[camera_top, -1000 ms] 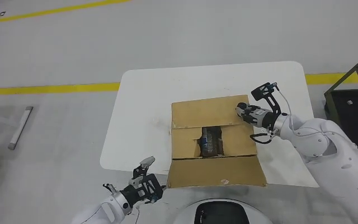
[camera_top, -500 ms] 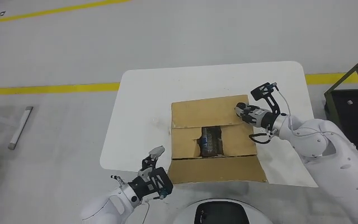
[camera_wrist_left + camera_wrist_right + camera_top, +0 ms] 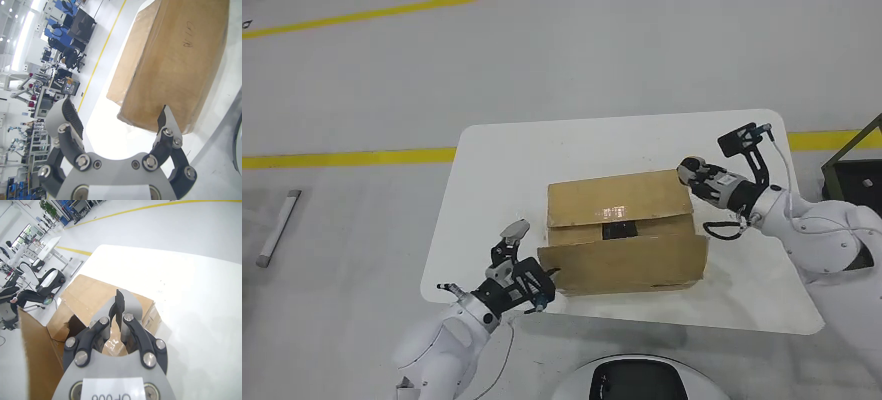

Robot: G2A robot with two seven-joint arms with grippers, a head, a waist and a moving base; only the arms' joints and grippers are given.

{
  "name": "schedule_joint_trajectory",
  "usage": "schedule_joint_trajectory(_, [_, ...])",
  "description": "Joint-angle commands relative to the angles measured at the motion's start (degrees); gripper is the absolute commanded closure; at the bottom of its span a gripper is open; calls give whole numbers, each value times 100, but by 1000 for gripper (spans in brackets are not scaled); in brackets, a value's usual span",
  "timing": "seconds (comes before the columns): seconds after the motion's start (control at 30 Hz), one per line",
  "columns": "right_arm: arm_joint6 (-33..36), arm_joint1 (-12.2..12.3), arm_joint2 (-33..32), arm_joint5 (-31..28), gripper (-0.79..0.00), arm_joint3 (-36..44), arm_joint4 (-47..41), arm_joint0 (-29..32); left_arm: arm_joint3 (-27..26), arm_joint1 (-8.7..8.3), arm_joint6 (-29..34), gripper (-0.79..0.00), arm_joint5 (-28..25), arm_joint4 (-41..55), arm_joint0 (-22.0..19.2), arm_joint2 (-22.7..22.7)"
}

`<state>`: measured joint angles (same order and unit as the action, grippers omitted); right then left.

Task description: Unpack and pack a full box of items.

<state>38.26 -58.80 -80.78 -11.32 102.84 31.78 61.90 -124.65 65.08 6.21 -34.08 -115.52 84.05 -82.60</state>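
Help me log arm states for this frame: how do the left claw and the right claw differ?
The left claw is open wide; the right claw is shut. The left claw is at the near left corner of the cardboard box, beside its side; the right claw is at the box's far right corner, over its top. Both are close to the box, and neither visibly holds anything.

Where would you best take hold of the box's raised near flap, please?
I'd pinch the near flap at its left end, coming from the robot's left with the open left claw: the flap stands raised, its thin edge free, so the claw can straddle it.
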Motion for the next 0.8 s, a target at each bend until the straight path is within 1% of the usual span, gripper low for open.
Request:
schedule_joint_trajectory(0.0, [30, 14, -43, -70, 0, 63, 127, 3, 95, 9, 104, -785, 72, -22, -103, 81])
schedule_joint_trajectory(0.1, [3, 19, -41, -85, 0, 197, 223, 28, 284, 19, 358, -785, 132, -234, -265, 241])
schedule_joint_trajectory(0.2, [-84, 8, 106, -61, 0, 302, 413, 76, 457, 42, 478, -785, 246, -267, -406, 429])
schedule_joint_trajectory(0.33, [-96, -7, 525, -109, 0, 342, 1294, 52, 607, 40, 458, -785, 286, -654, -497, 664])
schedule_joint_trajectory(0.43, [-253, -48, 836, -40, 0, 229, 1584, 18, 744, 42, 447, -785, 330, -671, -483, 710])
schedule_joint_trajectory(0.53, [-363, -82, 1079, -9, 0, 129, 1887, -23, 798, 50, 472, -785, 347, -489, -482, 680])
schedule_joint_trajectory(0.77, [-483, -149, 1397, 59, 0, -86, 2090, -49, 779, 36, 481, -785, 296, -566, -478, 656])
